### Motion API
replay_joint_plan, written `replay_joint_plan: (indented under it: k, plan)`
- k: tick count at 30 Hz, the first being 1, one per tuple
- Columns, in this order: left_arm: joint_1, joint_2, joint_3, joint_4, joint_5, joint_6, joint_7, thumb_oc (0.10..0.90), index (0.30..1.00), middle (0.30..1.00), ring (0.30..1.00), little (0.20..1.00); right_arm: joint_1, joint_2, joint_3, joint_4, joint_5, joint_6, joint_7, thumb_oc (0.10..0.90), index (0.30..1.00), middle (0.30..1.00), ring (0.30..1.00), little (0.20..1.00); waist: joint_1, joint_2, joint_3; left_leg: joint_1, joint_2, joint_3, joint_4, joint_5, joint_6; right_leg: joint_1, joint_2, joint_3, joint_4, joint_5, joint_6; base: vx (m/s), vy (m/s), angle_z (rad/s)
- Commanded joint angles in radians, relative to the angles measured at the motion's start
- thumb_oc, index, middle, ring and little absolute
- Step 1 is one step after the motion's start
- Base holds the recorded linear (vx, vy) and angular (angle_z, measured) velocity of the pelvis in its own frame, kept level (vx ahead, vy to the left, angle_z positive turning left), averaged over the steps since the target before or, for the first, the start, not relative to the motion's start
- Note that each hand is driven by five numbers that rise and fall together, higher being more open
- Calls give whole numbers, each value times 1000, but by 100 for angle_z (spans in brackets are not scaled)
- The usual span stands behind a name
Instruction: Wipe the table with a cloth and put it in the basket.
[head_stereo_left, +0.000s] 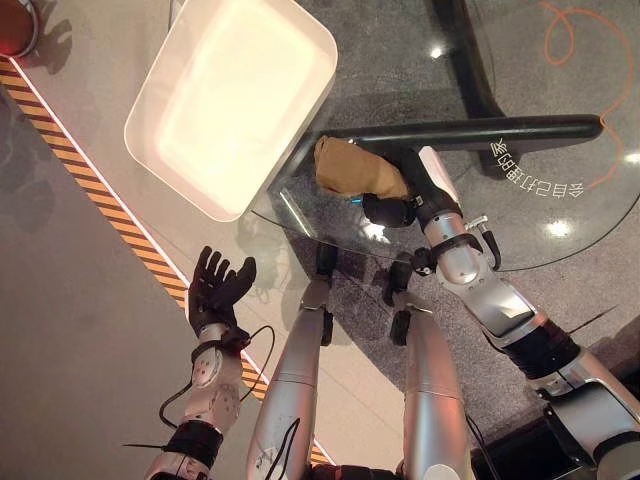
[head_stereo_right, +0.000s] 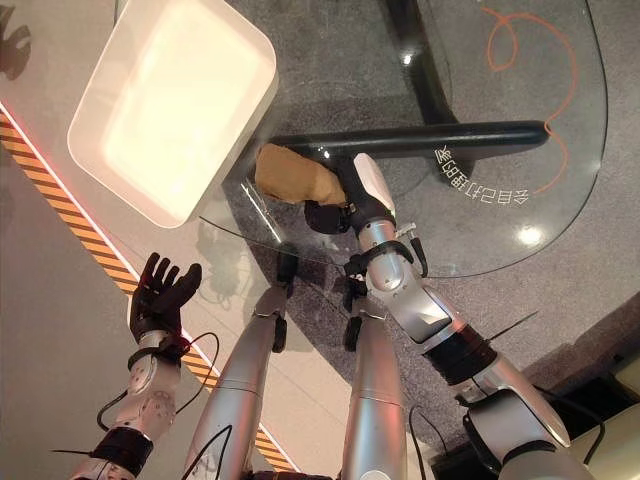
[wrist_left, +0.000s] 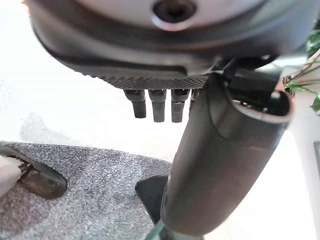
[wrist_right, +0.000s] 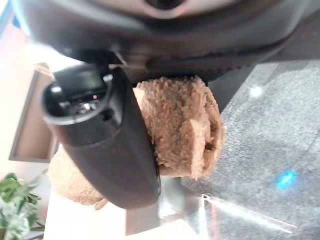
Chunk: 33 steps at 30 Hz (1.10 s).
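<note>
A brown cloth (head_stereo_left: 355, 168) is held bunched above the glass table (head_stereo_left: 520, 120), near the table's left edge and just right of the white basket (head_stereo_left: 172, 165). My right hand (head_stereo_left: 420, 195) is shut on the cloth. In the right wrist view the thumb (wrist_right: 107, 145) presses the cloth (wrist_right: 185, 125) against the palm. My left hand (head_stereo_left: 218, 285) hangs open, fingers spread, low at the left over the floor and away from the table. The basket holds nothing.
A black bar of the table's frame (head_stereo_left: 470, 132) runs under the glass, just beyond my right hand. Yellow-black striped tape (head_stereo_left: 110, 210) crosses the floor at the left. One of my own feet is over the grey carpet. A red object (head_stereo_left: 15, 25) sits at the far left corner.
</note>
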Motion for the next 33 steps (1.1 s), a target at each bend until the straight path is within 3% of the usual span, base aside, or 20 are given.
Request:
replay_joint_plan:
  k: [1, 4, 11, 17, 22, 33]
  plan:
    - [103, 11, 40, -94, -52, -10, -116, 800, 900, 900, 900, 900, -17, 3, -78, -248, 50, -181, -28, 100, 300, 300, 300, 200, 2, 36, -22, 66, -47, 49, 39, -114, 49, 58, 69, -27, -88, 27, 9, 0, 0, 0]
    - [139, 28, 11, -158, -142, 8, -267, 800, 900, 900, 900, 900, 29, -20, -126, -284, 79, -223, -25, 100, 300, 300, 300, 200, -10, 40, -22, 87, -44, 56, 33, -113, 49, 82, 73, -24, -93, 27, 5, -35, 2, -2]
    - [174, 42, 28, -291, -288, -42, -349, 800, 900, 900, 900, 900, 115, -6, -172, -341, 112, -302, -10, 100, 300, 300, 300, 200, -25, 38, -22, 113, -47, 59, 37, -121, 51, 113, 75, -13, -102, 23, -1, -11, -11, -6]
    - [188, 61, 25, -536, -385, -27, -595, 800, 900, 900, 900, 900, 193, 16, -186, -398, 223, -396, 77, 100, 300, 300, 300, 200, -34, 35, -22, 123, -46, 65, 37, -122, 58, 129, 76, -10, -111, 27, -2, -1, -17, 0]
    - [129, 82, -27, -610, -357, -29, -649, 800, 900, 900, 900, 900, 188, 36, -160, -404, 263, -465, 160, 100, 300, 300, 300, 200, -48, 28, -22, 107, -43, 70, 42, -118, 64, 114, 85, -1, -109, 36, -1, 0, 0, 0]
    - [37, 79, -125, -656, -347, 86, -618, 800, 900, 900, 900, 900, 136, 60, -107, -418, 314, -493, 205, 100, 300, 300, 300, 200, -64, 10, -22, 88, -41, 77, 37, -113, 70, 89, 94, 28, -126, 61, 9, 0, -7, -1]
